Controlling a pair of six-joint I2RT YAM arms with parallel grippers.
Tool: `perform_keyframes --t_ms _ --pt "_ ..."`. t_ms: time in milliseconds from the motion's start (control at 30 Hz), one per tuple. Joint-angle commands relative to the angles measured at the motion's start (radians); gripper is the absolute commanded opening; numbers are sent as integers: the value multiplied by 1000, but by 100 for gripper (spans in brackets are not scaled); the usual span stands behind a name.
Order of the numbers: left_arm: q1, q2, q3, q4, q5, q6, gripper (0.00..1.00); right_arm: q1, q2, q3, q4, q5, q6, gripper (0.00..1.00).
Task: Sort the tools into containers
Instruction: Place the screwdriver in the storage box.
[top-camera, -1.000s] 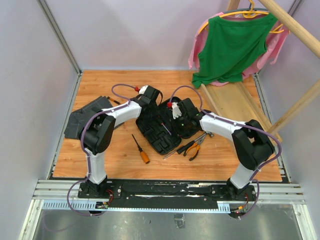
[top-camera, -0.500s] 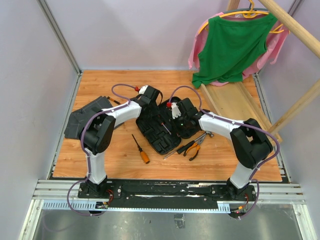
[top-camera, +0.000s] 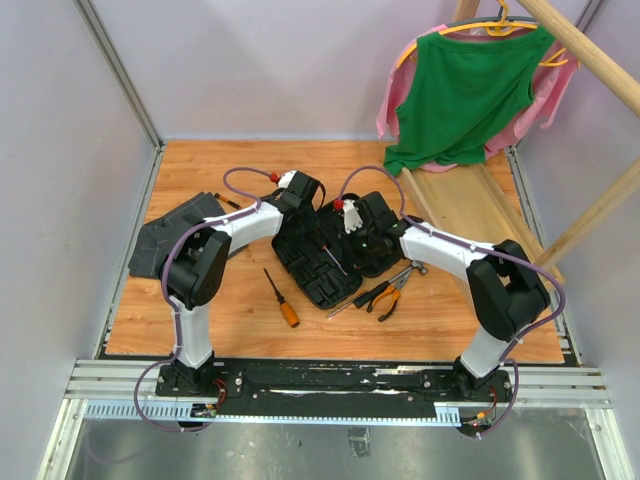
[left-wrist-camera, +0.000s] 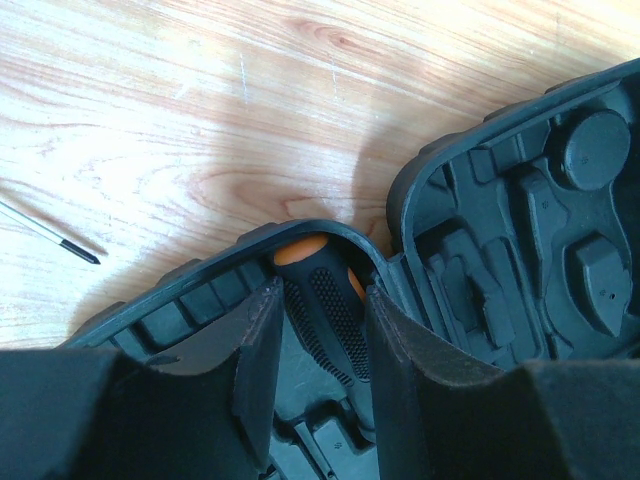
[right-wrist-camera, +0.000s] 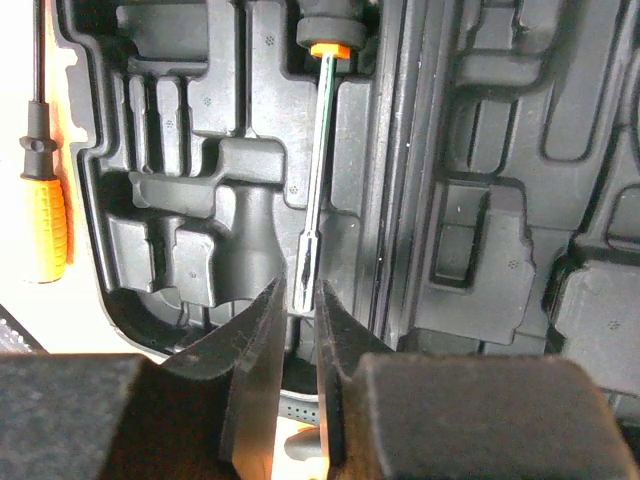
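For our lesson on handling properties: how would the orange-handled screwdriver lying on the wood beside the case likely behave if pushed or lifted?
The orange-handled screwdriver probably rolls if nudged sideways: round handle, thin shaft, flat table. Likely stiff, given its straight shaft. Its ribbed handle should resist slipping.

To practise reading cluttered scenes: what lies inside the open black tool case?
One screwdriver lies in a slot of the tool case, left fingers gripping its handle, right fingers straddling its shaft. Neighbouring slots look empty; those behind the fingers are hidden.
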Motion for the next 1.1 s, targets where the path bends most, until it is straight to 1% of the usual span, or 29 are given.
perform_keyframes --t_ms 0,67,300,767,1067 --pt "-3 4 1 -22 -9 26 39 -21 -20 30 -20 3 -6 16" --pt "-3 4 1 -22 -9 27 39 -21 -13 29 -19 0 -8 13" --pt "-3 6 1 -22 -9 28 39 -21 15 33 -10 -10 -6 9" --pt "-3 10 -4 -19 -7 27 39 -17 55 31 -7 -16 -8 8" --pt "-3 11 -4 -18 -6 28 39 6 87 42 -47 71 -23 3"
